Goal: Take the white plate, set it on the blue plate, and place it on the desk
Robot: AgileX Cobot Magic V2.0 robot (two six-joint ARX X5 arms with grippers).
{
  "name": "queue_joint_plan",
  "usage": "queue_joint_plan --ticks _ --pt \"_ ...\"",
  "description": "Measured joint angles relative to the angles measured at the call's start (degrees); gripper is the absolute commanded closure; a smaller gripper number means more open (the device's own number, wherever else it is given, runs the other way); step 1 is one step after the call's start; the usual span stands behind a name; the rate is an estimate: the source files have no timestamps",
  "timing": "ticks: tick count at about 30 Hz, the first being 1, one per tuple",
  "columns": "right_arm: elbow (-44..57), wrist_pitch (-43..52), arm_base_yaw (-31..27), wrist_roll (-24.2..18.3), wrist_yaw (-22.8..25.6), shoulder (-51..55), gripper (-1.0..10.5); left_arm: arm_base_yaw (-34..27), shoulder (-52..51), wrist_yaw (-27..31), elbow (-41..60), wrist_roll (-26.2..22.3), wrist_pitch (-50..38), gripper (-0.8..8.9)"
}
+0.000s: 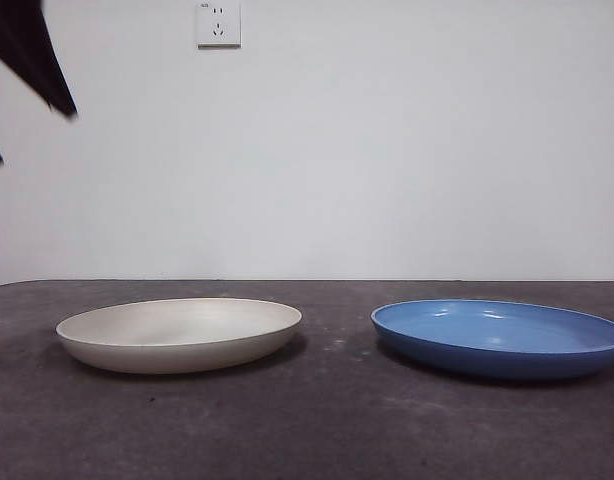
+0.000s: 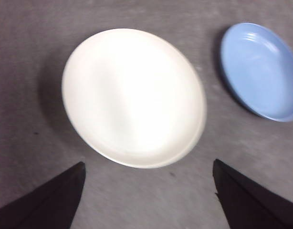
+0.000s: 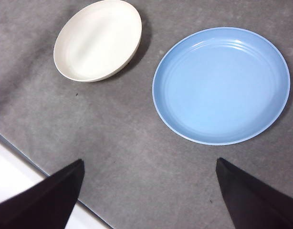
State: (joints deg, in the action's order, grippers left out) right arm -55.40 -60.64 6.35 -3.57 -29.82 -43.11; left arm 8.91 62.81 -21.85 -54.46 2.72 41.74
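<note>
While both arms hang above the scene, the pictures show this:
Desk [image 1: 327, 420]: dark grey, mottled; in the right wrist view one edge shows, with a pale strip beyond it; its other edges run out of frame.
Wall [image 1: 407, 150]: plain white behind the desk, with a white socket plate [image 1: 218, 24] cut off at the top of the front view; the small mark above the slots is too tiny to read.
Blue plate [image 1: 499, 338]: flat on the desk, beside the white plate and apart from it; its right side is cropped in the front and left wrist views.
White plate [image 1: 179, 334]: flat on the desk, empty, no label visible; blurred in the left wrist view.
Left gripper [image 2: 149, 164]: above and to the left of the white plate, jaws spread wide, nothing between them.
Right gripper [image 3: 150, 162]: above bare desk near the blue plate, jaws spread wide, holding nothing.
Dark arm part [image 1: 32, 50]: top corner of the front view, mostly cropped; it belongs to the left gripper.
</note>
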Motion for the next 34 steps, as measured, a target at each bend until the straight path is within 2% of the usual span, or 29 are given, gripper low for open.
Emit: queue_joint_plan --ticks 5,16,26,29,34 --pt "0.00 0.02 0.00 0.00 0.00 0.00 5.0 0.00 8.81 4.02 -0.02 1.07 -4.48 3.84" --pt "0.00 0.04 0.02 0.00 0.00 0.00 5.0 0.00 26.40 5.44 -2.80 1.29 -11.30 3.85" --pt "0.00 0.09 0.02 0.00 0.00 0.00 5.0 0.00 33.40 5.46 -4.59 2.34 -15.08 4.23" --pt "0.00 0.44 0.02 0.02 0.00 0.00 5.0 0.00 34.53 5.46 -4.59 2.56 -15.54 4.88" --pt "0.00 0.57 0.02 0.02 0.00 0.00 5.0 0.00 34.75 5.46 -4.61 2.71 -16.72 6.64"
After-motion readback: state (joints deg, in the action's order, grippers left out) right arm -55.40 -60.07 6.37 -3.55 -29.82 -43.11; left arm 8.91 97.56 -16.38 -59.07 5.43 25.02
